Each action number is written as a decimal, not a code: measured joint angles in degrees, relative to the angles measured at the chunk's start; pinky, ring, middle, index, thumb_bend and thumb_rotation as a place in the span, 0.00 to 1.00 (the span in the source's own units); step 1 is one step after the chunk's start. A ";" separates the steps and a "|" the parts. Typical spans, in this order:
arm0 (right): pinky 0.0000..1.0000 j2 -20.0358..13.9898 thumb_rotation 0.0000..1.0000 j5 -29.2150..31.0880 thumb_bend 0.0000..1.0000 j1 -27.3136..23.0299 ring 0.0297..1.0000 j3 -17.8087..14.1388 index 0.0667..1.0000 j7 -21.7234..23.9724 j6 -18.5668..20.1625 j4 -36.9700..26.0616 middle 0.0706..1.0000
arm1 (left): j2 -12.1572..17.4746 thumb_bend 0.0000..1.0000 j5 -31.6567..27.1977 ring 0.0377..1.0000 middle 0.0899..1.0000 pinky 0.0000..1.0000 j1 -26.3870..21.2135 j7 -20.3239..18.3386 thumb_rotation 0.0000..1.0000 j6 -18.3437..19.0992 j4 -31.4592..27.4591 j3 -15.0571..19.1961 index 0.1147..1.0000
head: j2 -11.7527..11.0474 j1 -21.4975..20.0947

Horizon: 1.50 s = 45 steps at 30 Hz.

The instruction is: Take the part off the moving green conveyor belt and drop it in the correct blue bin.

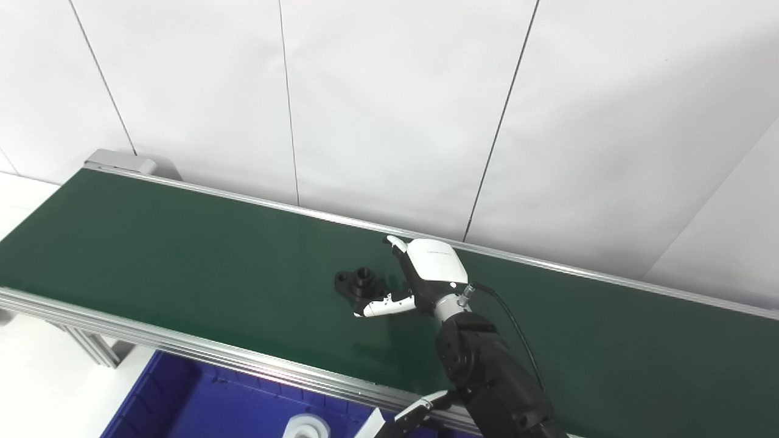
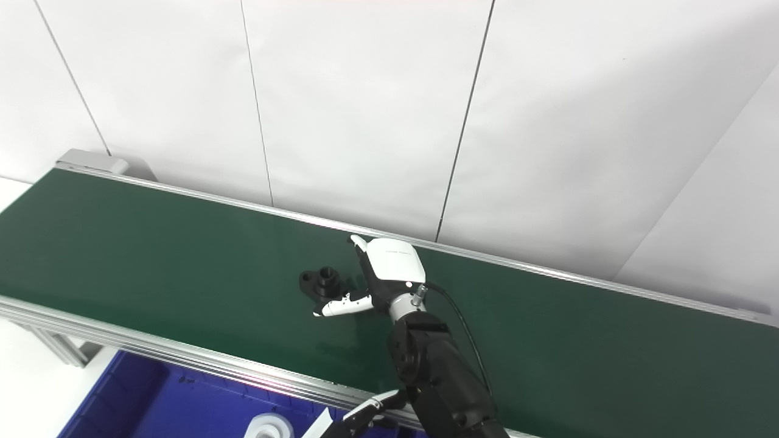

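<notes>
a long dark green conveyor belt (image 1: pixel 182 255) with silver aluminium side rails runs diagonally across the scene in front of a white panelled wall (image 1: pixel 389 97). on the belt, roughly midway along it, sits a small black plastic part (image 1: pixel 359 282) with a flat flange and a short raised cylindrical boss, resting flat on the green surface. the right hand (image 1: pixel 420 277), white-shelled with black fingers and carried on a black arm that rises from the bottom edge, is lowered over the belt just to the right of the part. its fingers are spread rather than clenched: the white-tipped thumb (image 1: pixel 380 306) reaches out along the near side of the part, while another white-tipped finger (image 1: pixel 397 244) points toward the far rail, so the part lies at the mouth of the open grasp; whether any finger actually touches it cannot be told, and it is not lifted. below the near rail, a deep blue plastic bin (image 1: pixel 176 395) shows at the bottom edge, with a white ring-shaped object (image 1: pixel 307 427) lying inside it. at the very bottom, the left hand (image 1: pixel 405 420) shows only as a few white and black pieces near the rail, and how far open it is cannot be told.
</notes>
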 measured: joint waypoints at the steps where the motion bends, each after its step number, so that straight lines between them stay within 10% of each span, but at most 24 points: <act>1: 0.53 0.00 0.66 0.06 0.97 0.00 0.67 0.18 0.91 -0.16 0.01 0.29 0.81 | 0.00 0.76 0.12 0.88 0.91 0.77 0.08 0.00 0.70 0.11 -0.21 0.01 0.85 | 0.17 0.00; 14: 0.35 0.06 0.65 1.01 0.91 -0.97 0.46 0.69 0.83 -3.55 0.07 4.20 0.59 | 0.25 0.75 0.92 0.89 0.91 0.79 1.19 -0.48 0.68 2.35 -2.87 0.06 0.86 | 0.88 0.09; 20: 0.18 0.07 0.58 1.09 0.78 -1.01 0.23 1.09 0.71 -4.05 0.43 4.98 0.33 | 0.27 0.72 4.15 0.89 0.91 0.76 2.68 -0.53 0.35 10.60 -6.65 0.50 0.89 | 1.23 0.00; 26: 0.19 0.01 0.02 0.94 0.53 -1.26 0.24 2.00 0.46 -4.25 1.33 6.28 0.40 | 0.20 0.75 6.09 0.87 0.90 0.75 3.35 -0.34 0.19 16.38 -7.98 0.75 0.88 | 1.84 -0.17; 45: 0.14 -2.13 0.00 -4.32 0.53 -4.55 0.19 10.36 0.45 0.67 6.66 4.66 0.43 | 0.28 0.77 6.14 0.84 0.89 0.72 4.05 -0.34 0.18 20.47 -9.93 0.79 0.90 | 2.46 -0.88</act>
